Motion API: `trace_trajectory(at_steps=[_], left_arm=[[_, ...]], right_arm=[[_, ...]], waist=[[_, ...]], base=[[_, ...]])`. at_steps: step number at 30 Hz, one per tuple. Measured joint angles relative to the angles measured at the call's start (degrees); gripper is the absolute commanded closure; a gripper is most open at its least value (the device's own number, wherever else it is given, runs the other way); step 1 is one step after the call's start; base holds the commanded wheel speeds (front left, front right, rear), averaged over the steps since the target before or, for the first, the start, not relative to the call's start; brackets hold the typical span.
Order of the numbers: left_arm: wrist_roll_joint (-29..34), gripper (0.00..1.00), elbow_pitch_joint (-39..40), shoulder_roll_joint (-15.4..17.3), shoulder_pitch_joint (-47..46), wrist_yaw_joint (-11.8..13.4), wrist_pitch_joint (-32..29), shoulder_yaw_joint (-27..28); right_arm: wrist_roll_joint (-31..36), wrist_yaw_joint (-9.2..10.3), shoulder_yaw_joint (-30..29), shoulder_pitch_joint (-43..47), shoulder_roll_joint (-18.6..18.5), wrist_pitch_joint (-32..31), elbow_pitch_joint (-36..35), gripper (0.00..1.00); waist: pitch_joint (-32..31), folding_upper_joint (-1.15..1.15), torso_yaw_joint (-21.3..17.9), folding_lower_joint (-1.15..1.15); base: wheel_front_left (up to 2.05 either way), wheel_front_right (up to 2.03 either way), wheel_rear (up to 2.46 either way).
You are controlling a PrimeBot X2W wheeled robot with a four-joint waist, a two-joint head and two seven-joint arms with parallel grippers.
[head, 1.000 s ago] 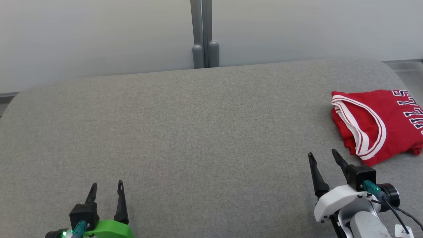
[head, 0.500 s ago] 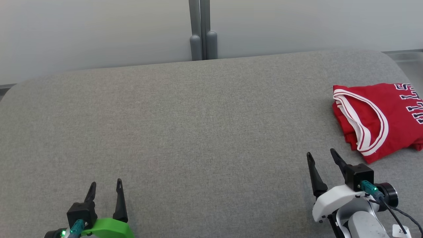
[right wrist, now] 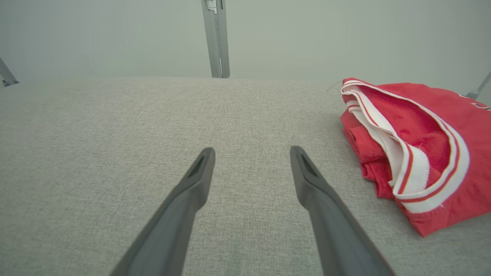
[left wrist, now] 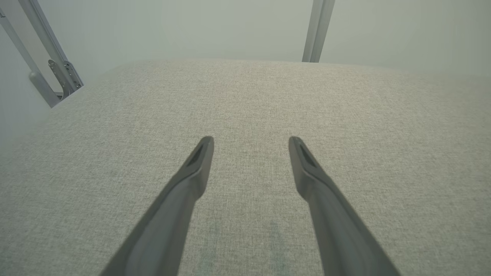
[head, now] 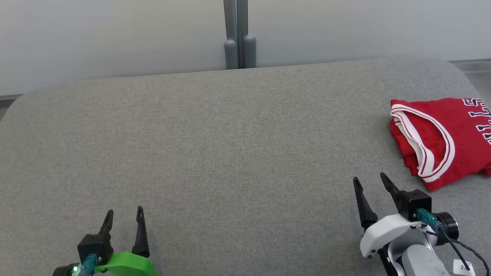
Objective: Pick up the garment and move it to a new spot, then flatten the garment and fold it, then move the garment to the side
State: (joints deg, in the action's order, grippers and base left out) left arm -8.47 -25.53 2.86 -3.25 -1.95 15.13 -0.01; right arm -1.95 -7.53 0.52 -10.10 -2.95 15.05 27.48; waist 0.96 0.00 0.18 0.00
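Note:
The garment (head: 445, 138) is a red jersey with white-and-red trim and dark lettering, lying folded at the right edge of the grey padded table (head: 230, 145). In the right wrist view the garment (right wrist: 425, 145) lies ahead and to the right of my fingers. My right gripper (head: 370, 180) hovers open just in front and left of it, apart from the cloth, nothing between its fingers (right wrist: 310, 180). Over bare fabric at the lower left, my left gripper (head: 125, 212) stands open and empty, seen too in the left wrist view (left wrist: 251, 142).
A grey metal post (head: 238, 34) stands against the pale wall behind the table's far edge. The table's rounded corners fall away at the far left and far right. Another metal bracket (left wrist: 57, 76) shows beyond the table's left edge.
The head view has shifted slightly, so the whole scene drifted. Both grippers stay open and nearly still; the garment lies as it did.

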Motion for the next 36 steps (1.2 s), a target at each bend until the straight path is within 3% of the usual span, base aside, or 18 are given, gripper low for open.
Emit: trace_trajectory(at_steps=[6,7,13,28,36], left_arm=[[-0.82,0.00,0.02,0.00,0.03,-0.64,0.00,-0.08],[-1.13,1.00,0.05,-0.02,0.04,-0.93,0.00,-0.11],[-2.12,1.00,-2.48,-0.46,1.37,-0.93,-0.67,0.04],[-20.93,1.00,0.64,-0.46,1.20,-1.76,-5.60,1.62],[-28.15,1.00,1.88,-0.45,1.09,-2.20,-7.53,2.14]], right_arm=[[-1.58,0.00,0.44,0.01,0.05,0.00,0.38,0.00],[-1.58,0.00,0.45,0.03,0.09,0.00,0.40,1.00],[-2.37,-0.01,0.19,2.18,0.56,-0.79,2.83,1.00],[-22.84,-0.01,-1.19,2.44,0.55,-5.33,-0.78,1.00],[-30.58,0.00,-1.69,2.59,0.53,-7.06,-2.26,1.00]], waist=[[0.01,0.00,-0.14,0.00],[0.01,0.00,-0.15,0.00],[0.00,0.00,-0.15,0.00],[-0.12,0.00,-0.15,0.00],[-0.17,0.00,-0.16,0.00]], base=[[0.00,0.00,0.00],[0.00,0.00,0.00],[0.00,0.00,0.00],[0.00,0.00,0.00],[0.00,0.00,0.00]])
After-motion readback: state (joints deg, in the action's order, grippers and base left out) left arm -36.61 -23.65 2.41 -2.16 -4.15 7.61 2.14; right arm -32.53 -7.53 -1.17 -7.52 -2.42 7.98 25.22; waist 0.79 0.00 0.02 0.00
